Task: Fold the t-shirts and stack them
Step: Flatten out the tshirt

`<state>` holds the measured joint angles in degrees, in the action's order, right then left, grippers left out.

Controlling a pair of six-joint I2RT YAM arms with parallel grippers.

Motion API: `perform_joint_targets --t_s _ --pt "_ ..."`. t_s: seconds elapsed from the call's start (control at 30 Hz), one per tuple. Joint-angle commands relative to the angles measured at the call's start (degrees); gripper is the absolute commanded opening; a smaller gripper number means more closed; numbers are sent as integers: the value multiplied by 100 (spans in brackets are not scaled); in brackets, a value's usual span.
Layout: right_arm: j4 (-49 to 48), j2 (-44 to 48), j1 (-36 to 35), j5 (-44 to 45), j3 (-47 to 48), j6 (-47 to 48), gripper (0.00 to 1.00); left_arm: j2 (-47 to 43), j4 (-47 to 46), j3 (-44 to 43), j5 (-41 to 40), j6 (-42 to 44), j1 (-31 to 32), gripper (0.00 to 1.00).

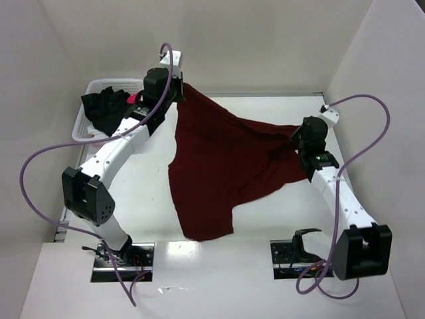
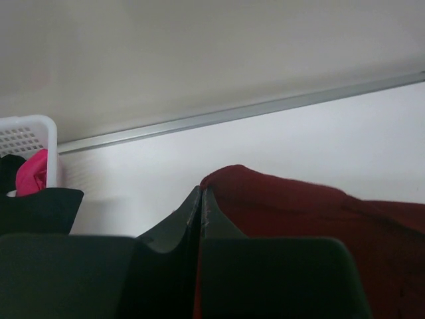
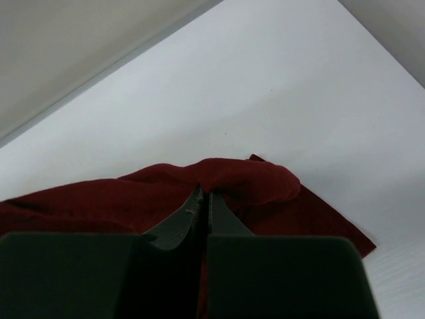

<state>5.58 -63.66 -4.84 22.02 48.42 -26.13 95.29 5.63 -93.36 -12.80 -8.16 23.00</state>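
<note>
Likely a lab: white-walled booth point(image 1: 265, 40), 2 bolted arms point(image 1: 119, 149).

The left arm point(image 1: 119, 146) partly hides the black t-shirt point(image 1: 99, 109).

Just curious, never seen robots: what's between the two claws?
The dark red t-shirt hangs across that stretch, pinched by the left gripper and the right gripper; the top view shows it.

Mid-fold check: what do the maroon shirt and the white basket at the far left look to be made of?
Maroon t-shirt: soft, matte knit cloth, possibly cotton, though the fibre cannot be told. It drapes and creases in loose folds with no shine.
Basket: rigid white plastic, probably moulded. Its wall is an open mesh under a smooth rounded rim, and it keeps its shape with a black shirt piled in it.
</note>
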Motion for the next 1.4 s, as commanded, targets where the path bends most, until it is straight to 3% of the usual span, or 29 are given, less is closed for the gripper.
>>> perform_joint_targets --t_s 0.0,0.27,0.4,0.6,0.9,1.07,1.37 --pt "-698 -418 18 163 562 -15 0 95 -905 -174 -118 -229 -190 0" --pt "-1130 -2349 18 101 1906 -15 0 983 -1019 -955 -223 -466 -612 0" --pt "-1358 -3099 18 162 2792 134 0 1474 -1020 -1420 92 -765 -1104 0" --pt "-1429 -4143 132 -13 3804 240 0 2089 -1073 -2238 628 -529 -1307 0" --pt "-1534 -5051 185 -93 4174 178 4 2389 -1327 -1931 1042 -545 -1360 0" --pt "-1473 -5472 404 -207 4447 47 1 2592 -1275 -1931 1226 -598 -1360 0" --pt "-1104 -6421 801 -795 5563 -129 1 2759 -1011 -2055 1113 -651 -1360 0"
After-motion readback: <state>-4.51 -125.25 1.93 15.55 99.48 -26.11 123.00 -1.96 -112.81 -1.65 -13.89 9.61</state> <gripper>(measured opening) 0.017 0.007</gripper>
